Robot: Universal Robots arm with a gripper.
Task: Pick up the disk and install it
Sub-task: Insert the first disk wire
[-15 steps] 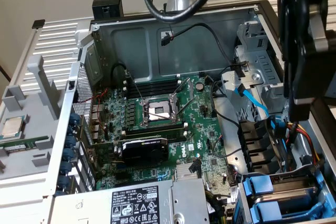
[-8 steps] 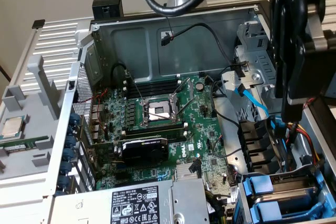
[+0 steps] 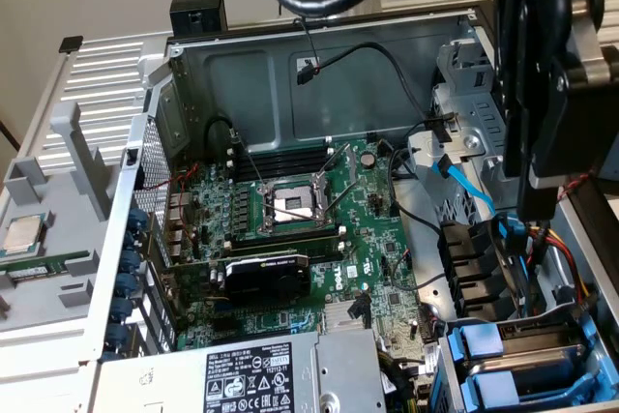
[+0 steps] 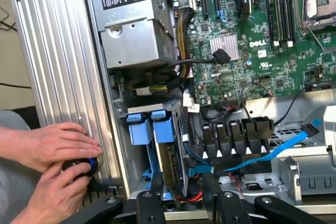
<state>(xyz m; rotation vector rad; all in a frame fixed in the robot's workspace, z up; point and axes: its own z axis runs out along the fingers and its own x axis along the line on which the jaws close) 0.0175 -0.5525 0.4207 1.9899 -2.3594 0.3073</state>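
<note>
The disk [image 3: 486,347] sits in its bright blue carrier in the drive bay at the lower corner of the open computer case, on the exterior view's right. A second blue carrier [image 3: 495,394] sits beside it. In the wrist view the disk's blue carrier front [image 4: 140,128] lies just beyond my fingers. My gripper [image 3: 538,202] hangs above the bay, well clear of it. Its two black fingers [image 4: 148,208] stand apart in the wrist view and hold nothing, so the gripper [image 4: 181,203] is open.
The motherboard [image 3: 290,229] fills the case floor, with the power supply [image 3: 261,374] at the front. Blue and black cables [image 3: 464,181] run beside the bay. A grey tray [image 3: 48,239] holds a processor chip [image 3: 23,233]. A person's hands [image 4: 52,156] rest on the case's ribbed edge.
</note>
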